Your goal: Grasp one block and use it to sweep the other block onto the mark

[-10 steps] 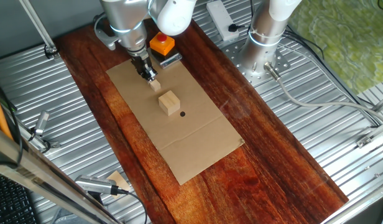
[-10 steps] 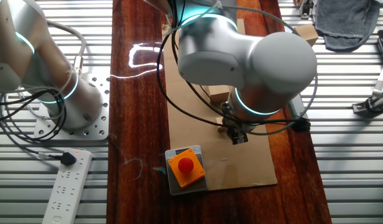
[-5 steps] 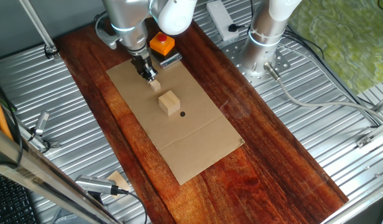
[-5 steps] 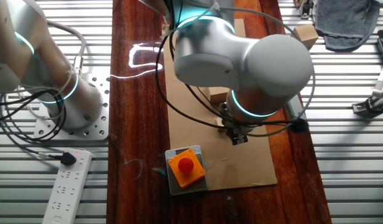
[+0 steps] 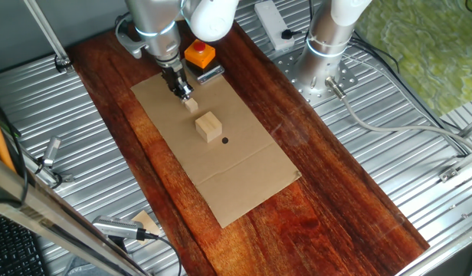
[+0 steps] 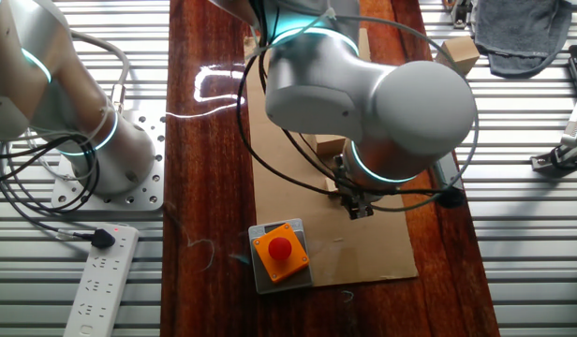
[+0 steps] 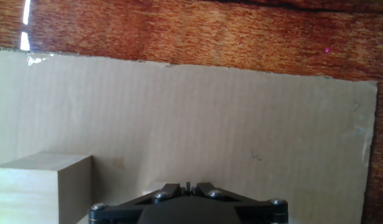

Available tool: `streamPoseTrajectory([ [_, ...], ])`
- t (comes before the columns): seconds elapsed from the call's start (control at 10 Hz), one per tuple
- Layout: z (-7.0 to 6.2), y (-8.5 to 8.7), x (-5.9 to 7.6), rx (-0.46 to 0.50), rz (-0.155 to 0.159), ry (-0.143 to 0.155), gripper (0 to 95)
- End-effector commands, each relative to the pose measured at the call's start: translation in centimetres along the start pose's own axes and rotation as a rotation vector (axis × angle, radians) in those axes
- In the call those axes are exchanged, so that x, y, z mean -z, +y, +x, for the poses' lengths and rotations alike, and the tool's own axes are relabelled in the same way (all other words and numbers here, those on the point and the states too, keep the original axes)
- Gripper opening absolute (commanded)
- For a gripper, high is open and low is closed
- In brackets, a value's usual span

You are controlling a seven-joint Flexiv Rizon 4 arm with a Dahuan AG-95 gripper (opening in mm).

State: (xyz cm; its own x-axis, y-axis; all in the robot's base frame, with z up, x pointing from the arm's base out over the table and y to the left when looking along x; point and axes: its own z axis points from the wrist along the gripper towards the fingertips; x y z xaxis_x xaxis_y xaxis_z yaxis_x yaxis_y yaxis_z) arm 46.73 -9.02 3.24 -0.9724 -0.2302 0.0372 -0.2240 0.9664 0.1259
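In one fixed view the small pale cube (image 5: pixel 191 105) sits on the brown cardboard (image 5: pixel 244 176), just below the tips of my gripper (image 5: pixel 185 93), whose fingers stand closed and empty. The larger tan block (image 5: pixel 208 126) lies just in front of the cube, a small gap apart. The black dot mark (image 5: pixel 224 140) is right in front of the block. In the other fixed view the arm hides part of the cube and the mark, and the block (image 6: pixel 330 145) and the gripper (image 6: pixel 360 208) show. In the hand view the jaws (image 7: pixel 187 185) stand nearly together, with the block (image 7: pixel 41 188) at lower left.
An orange box with a red button (image 5: pixel 199 54) stands at the cardboard's far end, right behind my gripper; it also shows in the other fixed view (image 6: pixel 280 251). Dark wood board (image 5: pixel 335 207) lies under the cardboard. A second arm's base (image 5: pixel 322 61) is at the right.
Almost nothing has moved. The arm's body shifts very slightly; the gripper, the cube and the larger block stay where they were.
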Motion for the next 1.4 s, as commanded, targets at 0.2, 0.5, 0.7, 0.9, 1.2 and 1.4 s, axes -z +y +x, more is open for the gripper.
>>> streamPoseTrajectory([
  [0.2,0.1,0.0,0.1,-0.001,-0.002,-0.001,0.0],
  [0.5,0.3,0.3,-0.1,-0.018,-0.006,-0.005,0.0],
  [0.7,0.6,0.7,-0.5,-0.027,-0.007,-0.014,0.0],
  [0.9,0.9,1.2,-0.7,-0.039,-0.011,-0.013,0.0],
  [1.2,1.4,2.0,-1.2,-0.062,-0.015,-0.017,0.0],
  [1.4,1.6,2.5,-1.6,-0.080,-0.015,-0.017,0.0],
])
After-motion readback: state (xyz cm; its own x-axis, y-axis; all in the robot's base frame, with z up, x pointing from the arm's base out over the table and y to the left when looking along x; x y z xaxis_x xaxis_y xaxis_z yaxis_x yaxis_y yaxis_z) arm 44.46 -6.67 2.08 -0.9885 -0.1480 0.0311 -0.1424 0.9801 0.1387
